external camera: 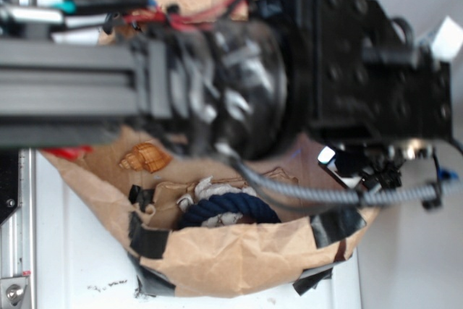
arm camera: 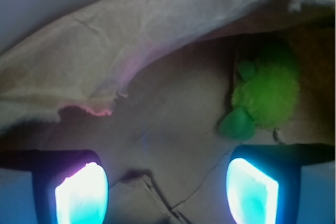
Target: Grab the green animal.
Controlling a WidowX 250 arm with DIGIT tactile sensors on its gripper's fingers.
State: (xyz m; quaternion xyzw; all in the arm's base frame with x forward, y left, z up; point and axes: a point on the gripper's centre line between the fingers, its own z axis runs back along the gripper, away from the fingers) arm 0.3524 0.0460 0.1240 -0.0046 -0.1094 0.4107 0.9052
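Green animal [arm camera: 265,98] just beyond right jaw, ungripped.

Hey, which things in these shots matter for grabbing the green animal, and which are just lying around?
Part of the job:
- green animal, lying inside the paper bag
- hand, open, fingers short of the toy

Just lying about:
- seashell
- blue rope ring
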